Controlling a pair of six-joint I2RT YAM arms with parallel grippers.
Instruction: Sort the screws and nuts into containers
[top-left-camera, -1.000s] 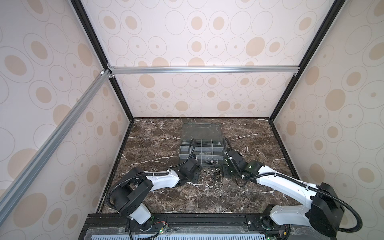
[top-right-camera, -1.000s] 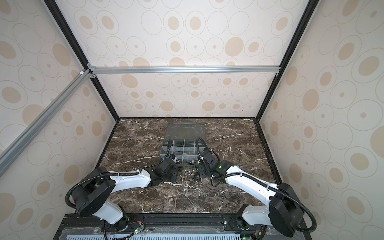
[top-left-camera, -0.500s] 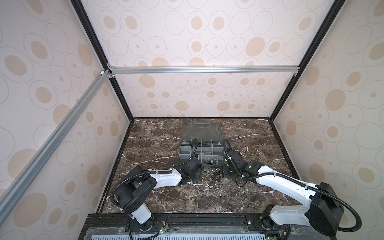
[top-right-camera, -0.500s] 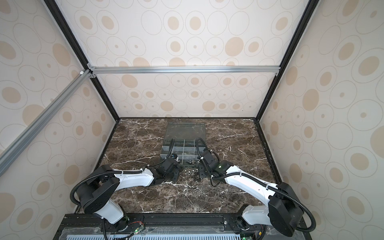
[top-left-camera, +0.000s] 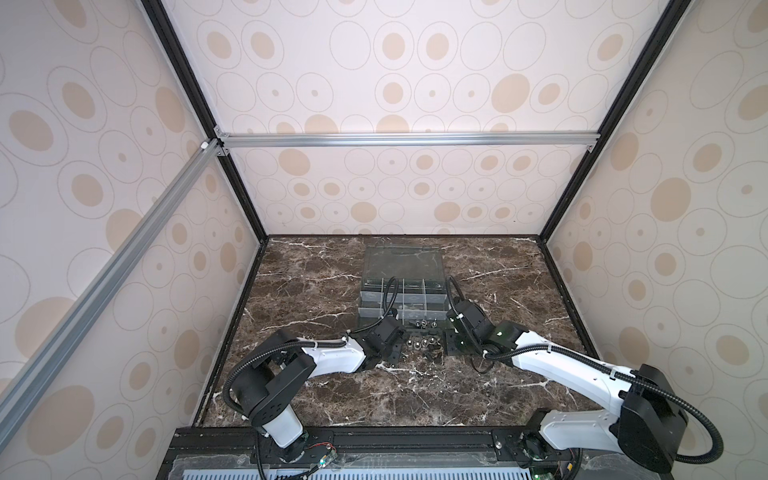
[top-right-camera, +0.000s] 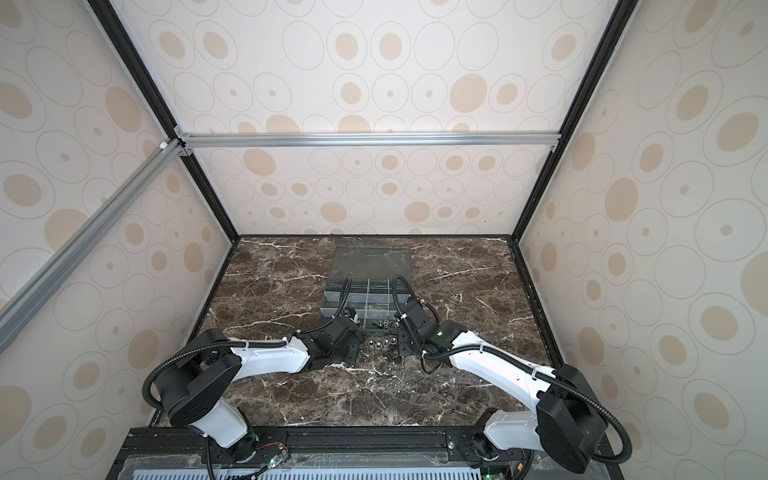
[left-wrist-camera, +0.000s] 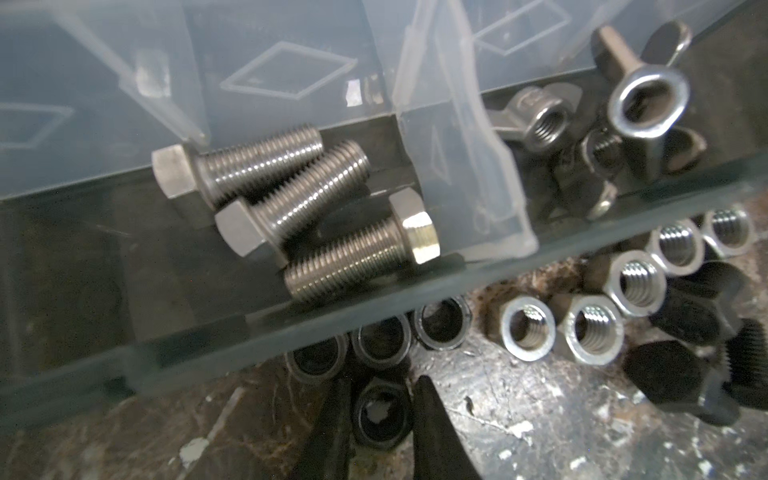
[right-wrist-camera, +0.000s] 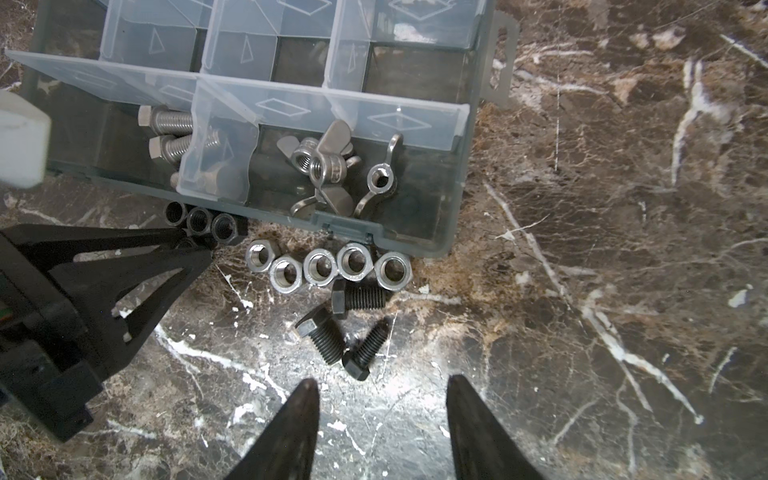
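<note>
Box (top-left-camera: 372, 296): in the middle of the bench (top-left-camera: 332, 399), lid (top-left-camera: 403, 262) lying open behind it.
Boxed screws (left-wrist-camera: 291, 208): three in a front-row cell (left-wrist-camera: 124, 249).
Wing nuts (right-wrist-camera: 328, 166): in the end cell (right-wrist-camera: 432, 199) just right of those.
Loose nuts (right-wrist-camera: 328, 266): on the bench, along the box's front wall.
Loose screws (right-wrist-camera: 345, 328): three, just before the nuts.
Left tool (left-wrist-camera: 378, 395): left of the loose nuts, jaws around one nut (left-wrist-camera: 380, 419).
Right tool (right-wrist-camera: 382, 415): right of the loose screws.

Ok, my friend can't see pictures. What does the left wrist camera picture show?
The left gripper has its two black fingers close on either side of a black nut on the marble table. Beyond it, three silver screws lie in one cell of a grey organizer box, wing nuts in the next, and silver nuts wait outside.
</note>
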